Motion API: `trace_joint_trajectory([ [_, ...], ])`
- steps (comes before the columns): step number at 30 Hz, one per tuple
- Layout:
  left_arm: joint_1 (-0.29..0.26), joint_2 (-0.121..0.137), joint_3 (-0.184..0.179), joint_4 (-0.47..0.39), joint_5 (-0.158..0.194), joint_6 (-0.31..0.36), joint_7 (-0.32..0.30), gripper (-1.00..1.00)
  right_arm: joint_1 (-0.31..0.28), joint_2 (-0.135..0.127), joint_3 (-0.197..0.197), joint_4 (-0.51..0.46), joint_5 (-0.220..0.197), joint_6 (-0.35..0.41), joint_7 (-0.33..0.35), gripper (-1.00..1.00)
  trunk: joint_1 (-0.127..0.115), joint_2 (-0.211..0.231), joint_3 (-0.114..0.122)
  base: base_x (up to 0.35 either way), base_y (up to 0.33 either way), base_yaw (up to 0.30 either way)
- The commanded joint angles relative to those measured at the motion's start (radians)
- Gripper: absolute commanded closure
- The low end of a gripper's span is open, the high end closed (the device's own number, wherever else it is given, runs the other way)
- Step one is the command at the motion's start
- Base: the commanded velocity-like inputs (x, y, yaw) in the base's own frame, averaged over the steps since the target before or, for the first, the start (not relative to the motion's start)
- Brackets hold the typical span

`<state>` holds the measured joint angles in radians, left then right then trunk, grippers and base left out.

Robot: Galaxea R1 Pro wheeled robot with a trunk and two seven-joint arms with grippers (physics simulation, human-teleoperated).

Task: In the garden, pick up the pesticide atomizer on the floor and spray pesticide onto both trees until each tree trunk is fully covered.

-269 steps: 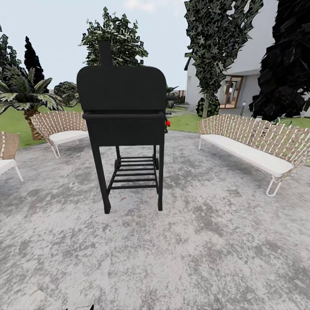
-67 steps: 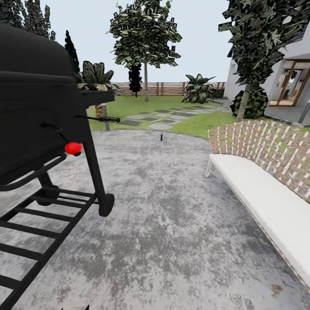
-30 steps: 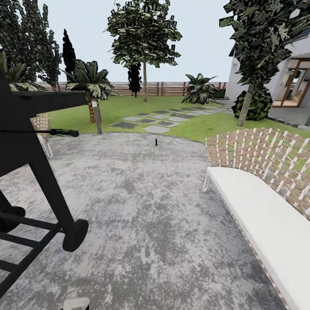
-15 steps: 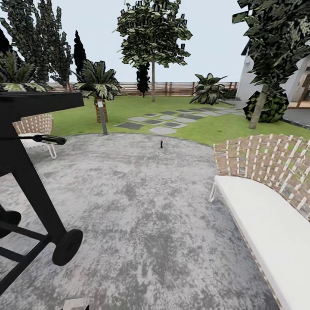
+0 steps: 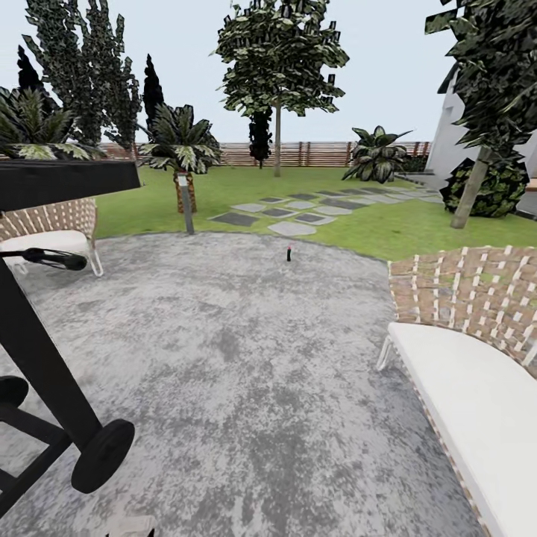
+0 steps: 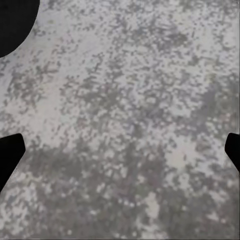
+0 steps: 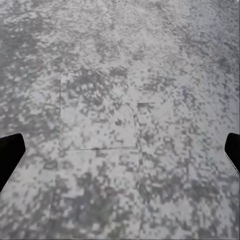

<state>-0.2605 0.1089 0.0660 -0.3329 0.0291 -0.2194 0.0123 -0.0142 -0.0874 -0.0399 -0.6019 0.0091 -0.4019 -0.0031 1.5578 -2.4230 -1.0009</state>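
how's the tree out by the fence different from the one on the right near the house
The tree by the fence stands far back across the lawn with a thin, upright trunk and most of its rounded crown in the head view. The tree near the house is closer, its trunk looks thicker and leans, and its crown is cut off by the picture's edge. A dark bush sits at its base. Both have bare trunks and dark mottled foliage high up.
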Motion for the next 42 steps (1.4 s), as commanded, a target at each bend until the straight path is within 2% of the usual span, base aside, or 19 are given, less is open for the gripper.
trace_joint_trajectory([
  [1, 0.000, 0.000, 0.000, 0.000, 0.000, 0.000, 0.000, -1.00, 0.000, 0.000, 0.000, 0.000, 0.000, 0.000, 0.000, -1.00, 0.000, 0.000, 0.000, 0.337, -0.012, 0.002],
  [42, 0.000, 0.000, 0.000, 0.000, 0.000, 0.000, 0.000, -1.00, 0.000, 0.000, 0.000, 0.001, 0.000, 0.001, 0.000, -1.00, 0.000, 0.000, 0.000, 0.338, -0.086, 0.000],
])
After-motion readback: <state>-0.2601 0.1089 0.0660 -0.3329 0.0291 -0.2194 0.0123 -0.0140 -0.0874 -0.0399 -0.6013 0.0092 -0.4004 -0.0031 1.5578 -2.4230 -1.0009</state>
